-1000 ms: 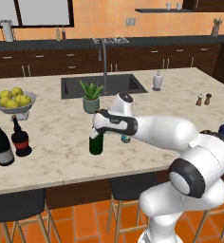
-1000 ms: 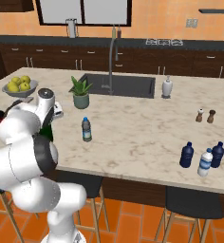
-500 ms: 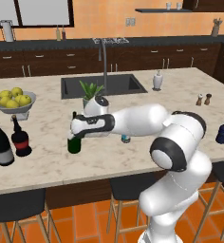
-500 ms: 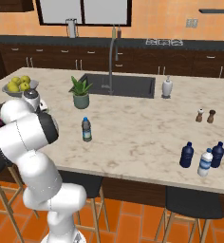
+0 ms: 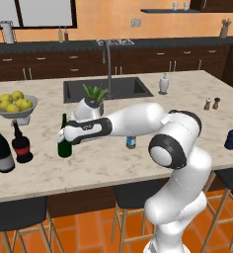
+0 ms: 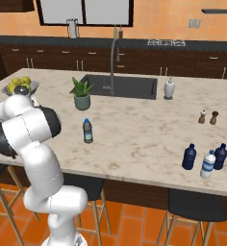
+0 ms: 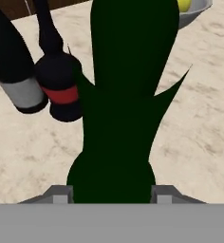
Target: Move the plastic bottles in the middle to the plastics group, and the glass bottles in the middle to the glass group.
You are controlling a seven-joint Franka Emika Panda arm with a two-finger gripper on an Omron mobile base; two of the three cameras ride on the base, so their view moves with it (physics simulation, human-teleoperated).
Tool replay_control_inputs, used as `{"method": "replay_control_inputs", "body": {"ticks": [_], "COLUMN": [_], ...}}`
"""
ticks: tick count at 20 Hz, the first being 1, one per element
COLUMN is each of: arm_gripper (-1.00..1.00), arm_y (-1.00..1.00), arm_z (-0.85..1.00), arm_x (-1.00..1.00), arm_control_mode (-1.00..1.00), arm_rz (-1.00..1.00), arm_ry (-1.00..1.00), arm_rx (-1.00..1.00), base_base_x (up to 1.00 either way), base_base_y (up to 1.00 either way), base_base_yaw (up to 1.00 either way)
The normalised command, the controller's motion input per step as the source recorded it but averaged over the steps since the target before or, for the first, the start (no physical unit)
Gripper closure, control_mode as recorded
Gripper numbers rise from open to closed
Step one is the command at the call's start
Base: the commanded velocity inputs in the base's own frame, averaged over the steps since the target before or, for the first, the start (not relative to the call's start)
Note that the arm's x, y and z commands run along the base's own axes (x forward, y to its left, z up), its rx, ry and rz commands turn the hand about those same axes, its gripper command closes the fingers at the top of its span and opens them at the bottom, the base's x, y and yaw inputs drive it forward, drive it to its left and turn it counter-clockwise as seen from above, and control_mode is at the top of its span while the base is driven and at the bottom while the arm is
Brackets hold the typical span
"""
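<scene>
Jaws shut tight on the green glass bottle [image 5: 64, 140], held up straight low over the table [image 5: 103, 168]. Busy with the glass step: carrying it left to the glass group, the tall red-neck bottle [image 5: 0, 148] and the round red-label bottle [image 5: 21, 143]. Next, probably slide a bit more left, set down beside them, let go. Bare table between, so room to land. Near edge of table close by; fruit bowl [image 5: 15, 106] behind. Small blue-cap bottle [image 6: 88, 131] waiting in the middle, plastics group [image 6: 204, 159] far right.
</scene>
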Motion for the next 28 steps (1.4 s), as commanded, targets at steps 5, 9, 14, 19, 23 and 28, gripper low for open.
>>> {"method": "replay_control_inputs", "body": {"ticks": [5,9,14,19,23,28], "arm_gripper": [1.00,1.00,1.00,1.00,1.00,1.00], "arm_y": [0.50,0.36,0.27,0.19,0.00,0.00], "arm_z": [0.00,0.00,0.00,-0.09,-0.32,-0.33], "arm_x": [0.02,0.16,0.23,0.06,0.21,0.11], "arm_control_mode": [-1.00,-1.00,-1.00,-1.00,-1.00,-1.00], "arm_rz": [0.02,0.00,0.00,0.00,0.00,0.00], "arm_ry": [-0.01,-0.09,-0.01,0.04,0.00,0.00], "arm_rx": [0.00,0.00,0.00,0.00,0.00,0.00], "base_base_x": [0.00,0.00,0.00,0.00,0.00,0.00], "base_base_y": [0.00,0.00,0.00,0.00,0.00,0.00], "base_base_yaw": [0.00,0.00,0.00,0.00,0.00,0.00]}}
